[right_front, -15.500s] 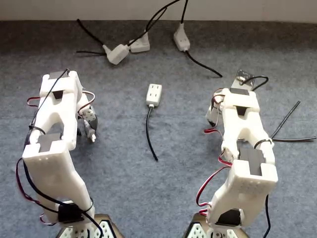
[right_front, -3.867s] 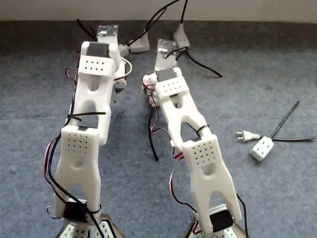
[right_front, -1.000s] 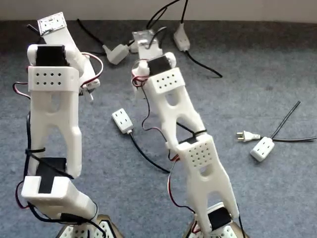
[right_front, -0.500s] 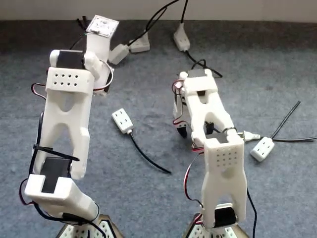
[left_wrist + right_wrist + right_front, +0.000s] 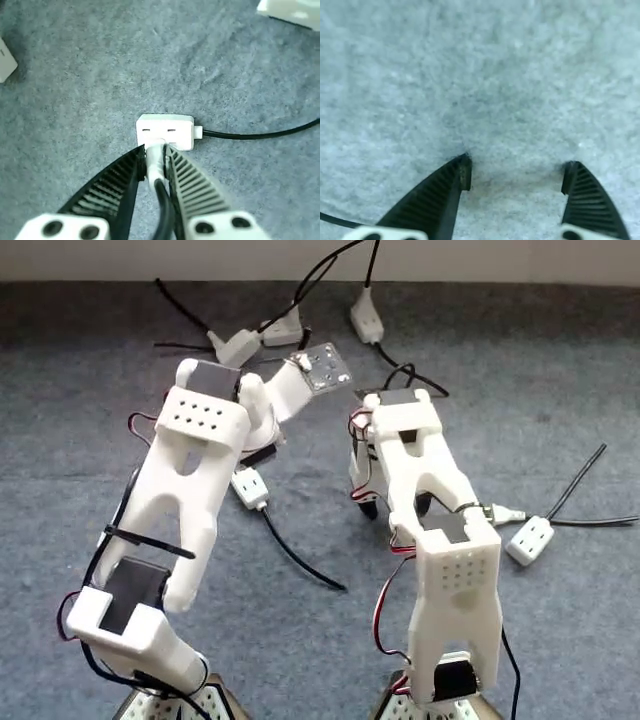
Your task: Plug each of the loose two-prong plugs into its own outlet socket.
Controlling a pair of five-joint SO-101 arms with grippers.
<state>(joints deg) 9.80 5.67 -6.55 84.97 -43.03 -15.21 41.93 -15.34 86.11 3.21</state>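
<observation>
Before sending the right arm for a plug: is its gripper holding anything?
No, the right gripper is open over the carpet, with nothing between its jaws.

Left fingers [image 5: 112, 187] pinched, right fingers [image 5: 442, 192] apart.

Overhead + 2 close wrist cams

1. The place reads as a robotics lab or hobby test bench, not a lived-in room.
2. A grey felt mat [image 5: 560, 390] covers the whole work surface, and a pale strip [image 5: 500, 260] runs along the mat's far edge.
3. A white plastic left arm [image 5: 190, 470] and right arm [image 5: 440, 530] rise from the mat's near edge, with bare red servo wires [image 5: 384, 605] looped along them.
4. An outlet socket [image 5: 530, 540], a two-prong plug [image 5: 492, 512] and black cords [image 5: 300, 555] lie scattered across the mat.
</observation>
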